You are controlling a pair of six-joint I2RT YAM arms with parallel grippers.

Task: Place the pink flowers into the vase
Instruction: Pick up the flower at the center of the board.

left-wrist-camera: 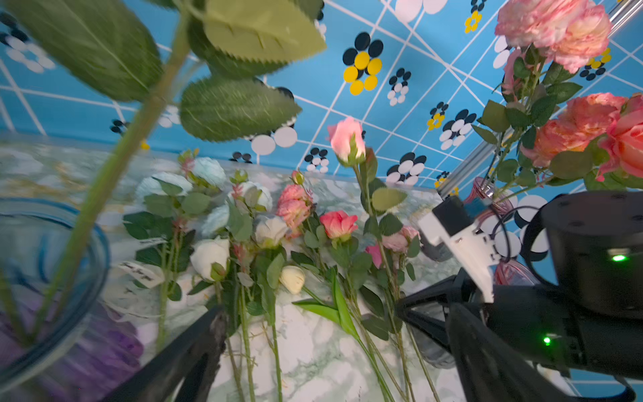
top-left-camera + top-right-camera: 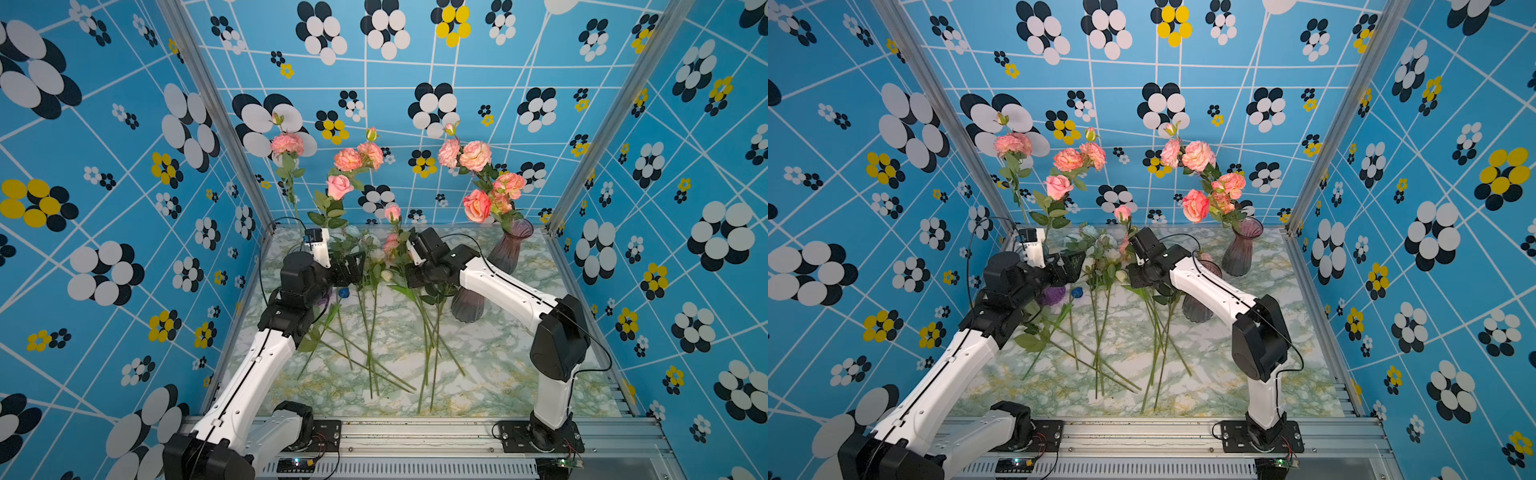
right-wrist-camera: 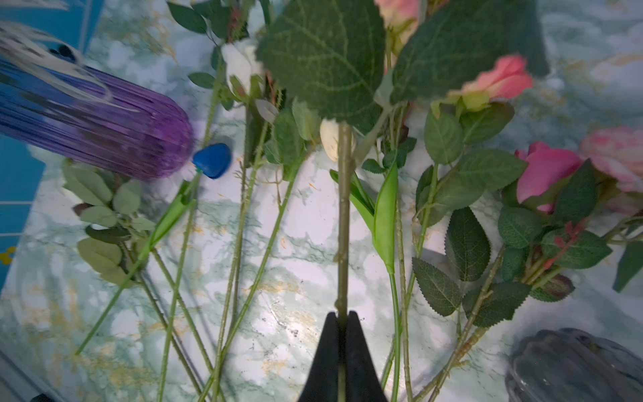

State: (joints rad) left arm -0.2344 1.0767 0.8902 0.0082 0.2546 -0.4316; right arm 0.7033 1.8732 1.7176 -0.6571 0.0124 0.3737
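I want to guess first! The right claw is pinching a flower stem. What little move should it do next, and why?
Probably carry the raised stem left to the open left gripper. The right gripper is shut low on the pink rosebud's stem, and other pink flowers lie close beside it on the table. Handing it over should let the left gripper take it to a vase.

Walls [image 2: 457, 75] were sky blue with white grid lines and a black-white, black-yellow dot-flower print. Tabletop [image 2: 498, 365] was white-green marble with yellow veining. Pink flowers [image 2: 476, 156] were pink-to-peach with dark green leaves. Held stem [image 3: 342, 209] in the black right pincer [image 3: 342, 320] was olive green. Ribbed vase [image 3: 121, 132] near the black left pincer [image 1: 309, 311] graded blue to purple, and the small flower [image 3: 212, 160] touching it was solid blue. White flowers [image 1: 208, 255] ahead of the left pincer were cream. Mauve vase [image 2: 509, 249] beyond the right pincer was smoky. Arms [image 2: 241, 386] were white with black joints.
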